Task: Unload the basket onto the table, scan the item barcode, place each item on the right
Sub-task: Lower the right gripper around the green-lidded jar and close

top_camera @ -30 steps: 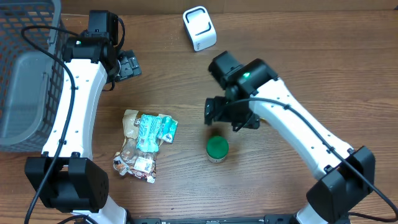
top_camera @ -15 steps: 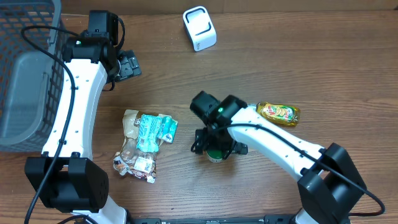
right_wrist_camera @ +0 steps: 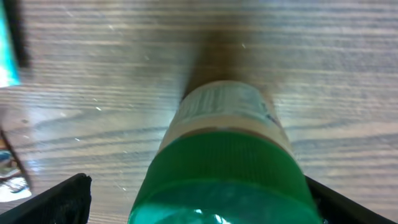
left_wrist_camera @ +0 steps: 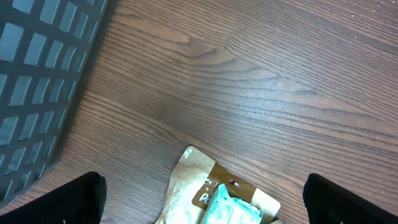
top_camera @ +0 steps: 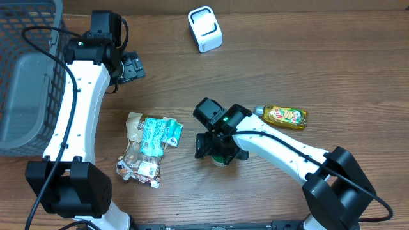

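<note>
A small jar with a green lid (top_camera: 223, 155) stands upright on the wooden table near the middle. My right gripper (top_camera: 220, 148) hangs low over it, open, one finger on each side of the lid. In the right wrist view the green lid (right_wrist_camera: 227, 177) fills the space between the dark fingertips (right_wrist_camera: 62, 199), with a gap on the left side. The white barcode scanner (top_camera: 205, 29) sits at the back of the table. My left gripper (top_camera: 131, 67) is open and holds nothing, well back at the left.
A dark mesh basket (top_camera: 25, 76) stands at the far left. A pile of snack packets (top_camera: 148, 144) lies left of the jar and shows in the left wrist view as snack packets (left_wrist_camera: 217, 199). A yellow bottle (top_camera: 285, 116) lies on its side to the right.
My right arm swung back toward me and slightly left, then lowered over the green-lidded jar, uncovering the yellow bottle. The left arm has not moved.
</note>
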